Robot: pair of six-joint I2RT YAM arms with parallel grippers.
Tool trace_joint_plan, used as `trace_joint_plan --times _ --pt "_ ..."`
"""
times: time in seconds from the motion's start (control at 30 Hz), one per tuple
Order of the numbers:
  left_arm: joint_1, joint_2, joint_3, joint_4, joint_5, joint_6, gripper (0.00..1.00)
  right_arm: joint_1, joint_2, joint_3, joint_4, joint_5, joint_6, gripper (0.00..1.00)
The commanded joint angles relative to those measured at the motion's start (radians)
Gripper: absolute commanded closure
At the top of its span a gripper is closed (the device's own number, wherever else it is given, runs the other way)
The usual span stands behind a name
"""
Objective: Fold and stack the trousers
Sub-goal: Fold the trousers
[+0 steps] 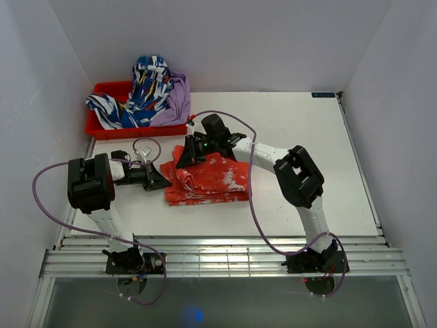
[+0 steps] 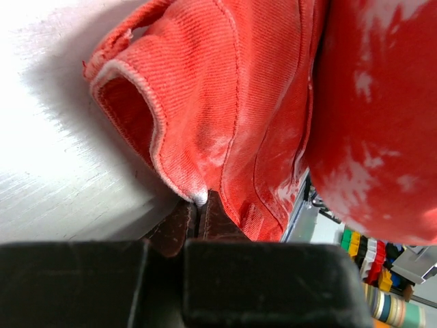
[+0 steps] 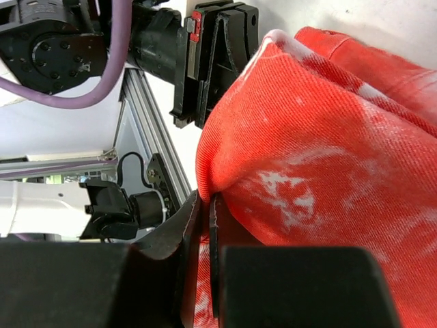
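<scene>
**Left end effector** (image 2: 197, 215): clenched on the trousers (image 1: 215, 179). In the left wrist view a pale hem edge is pinched between the two closed fingertips, and the cloth rises away from them toward the top of the frame.

**Right end effector** (image 3: 206, 213): clenched on a fold of the same cloth. In the right wrist view the fabric bulges up and to the right of the pinch.

**Position of the trousers:** In the top view they lie as a folded bundle at the centre-left of the worktop (image 1: 307, 150). The long axis runs left to right across the frame.

**Governing relation:** Both grasps sit at the left end of the bundle.
- The left end effector holds the left edge.
- The right end effector holds the upper-left corner, just above and beside the left one.
- The whole length of the bundle extends from both toward the right of the frame.

**Assessment:** Neither arm is markedly nearer. The current fold probably carries the upper layer's end, held by the right end effector, leftward over the left end held by the left one. The right arm already reaches across the bundle, so crowding is a risk.
</scene>
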Motion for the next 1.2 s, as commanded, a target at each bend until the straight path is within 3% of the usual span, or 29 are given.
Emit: trace_joint_plan --times 0.0,0.43,1.07,1.1,1.13,1.17 --pt "-0.012 0.0 -0.015 0.024 0.024 -0.021 1.0 0.038 0.018 0.063 0.052 0.004 0.024 0.92" --pt "-0.011 0.005 -0.035 0.073 0.038 -0.055 1.0 0.077 0.075 0.123 0.083 0.069 0.073 0.92" --pt "-0.009 0.005 -0.069 0.13 0.019 -0.105 1.0 0.123 0.167 0.074 0.184 0.036 0.228 0.92" --pt "-0.008 0.005 -0.069 0.128 0.007 -0.108 0.97 0.126 0.171 0.069 0.201 0.033 0.237 0.92" --pt "-0.006 0.005 -0.069 0.127 -0.008 -0.11 0.82 0.127 0.17 0.068 0.204 0.031 0.244 0.92" --pt "0.009 0.004 -0.069 0.127 -0.025 -0.115 0.75 0.126 0.167 0.06 0.21 0.025 0.263 0.92"
